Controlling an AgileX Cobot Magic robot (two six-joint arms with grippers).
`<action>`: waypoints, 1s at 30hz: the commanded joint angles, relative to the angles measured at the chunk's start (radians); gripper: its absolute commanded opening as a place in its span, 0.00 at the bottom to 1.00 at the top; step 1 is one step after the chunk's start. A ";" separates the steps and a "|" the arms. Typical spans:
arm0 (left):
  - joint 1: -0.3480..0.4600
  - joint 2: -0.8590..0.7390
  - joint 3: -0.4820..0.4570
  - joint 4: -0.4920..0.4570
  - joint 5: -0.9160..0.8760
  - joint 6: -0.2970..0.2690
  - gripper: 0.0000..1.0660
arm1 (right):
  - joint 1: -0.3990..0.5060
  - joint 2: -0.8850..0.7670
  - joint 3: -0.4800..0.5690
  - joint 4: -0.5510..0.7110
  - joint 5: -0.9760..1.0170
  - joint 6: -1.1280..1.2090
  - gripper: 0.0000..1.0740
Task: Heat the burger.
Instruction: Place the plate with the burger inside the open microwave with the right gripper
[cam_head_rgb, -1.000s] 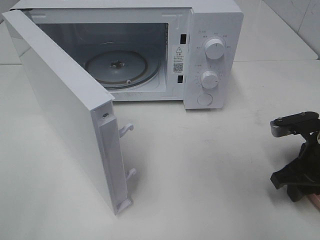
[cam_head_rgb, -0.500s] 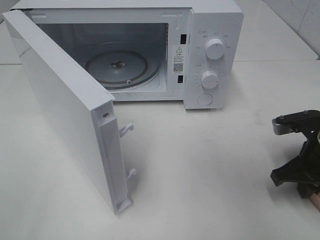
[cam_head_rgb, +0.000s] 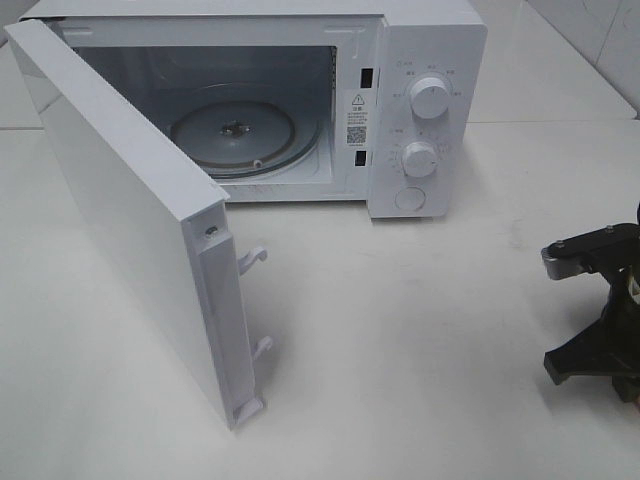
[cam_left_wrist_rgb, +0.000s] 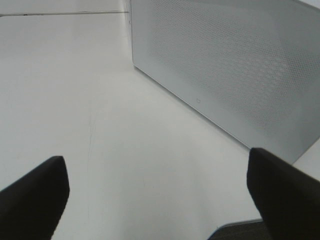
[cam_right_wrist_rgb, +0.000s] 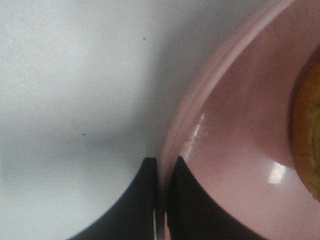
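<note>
Leftmost, the left gripper (cam_left_wrist_rgb: 155, 161) is hovering over the white table (cam_left_wrist_rgb: 100, 100) with its two dark fingers spread wide and nothing between them. Its wrist camera is facing the perforated outer face of the microwave door (cam_left_wrist_rgb: 235, 65) just ahead.

In the high view that door is standing swung wide open, hinged at the left side of the microwave (cam_head_rgb: 440, 40) and angling out toward the front of the table. Two white latch hooks (cam_head_rgb: 253, 258) are sticking out from its free edge. Behind it, a round glass turntable (cam_head_rgb: 240, 135) is lying on the floor of the open cavity. Right of the cavity, the control panel is showing two white knobs, an upper one (cam_head_rgb: 429, 97) and a lower one (cam_head_rgb: 419, 159), with a round button (cam_head_rgb: 410, 198) beneath them.

At the far right edge, the right arm (cam_head_rgb: 600, 310) is reaching low over the table, well apart from the microwave. Its wrist view is showing the right gripper (cam_right_wrist_rgb: 163, 161) pinching the rim of a pink plate (cam_right_wrist_rgb: 235, 150), one finger on the table side and one over the plate. The burger (cam_right_wrist_rgb: 307, 140) is sitting on that plate, only its golden-brown edge showing, apart from the fingers.
</note>
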 joint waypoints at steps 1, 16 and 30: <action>-0.002 0.001 0.001 0.003 -0.003 0.000 0.83 | 0.037 0.001 0.011 -0.070 0.044 0.085 0.00; -0.002 0.001 0.001 0.003 -0.003 0.000 0.83 | 0.197 -0.083 0.011 -0.225 0.239 0.224 0.00; -0.002 0.001 0.001 0.003 -0.003 0.000 0.83 | 0.235 -0.231 0.011 -0.221 0.360 0.172 0.00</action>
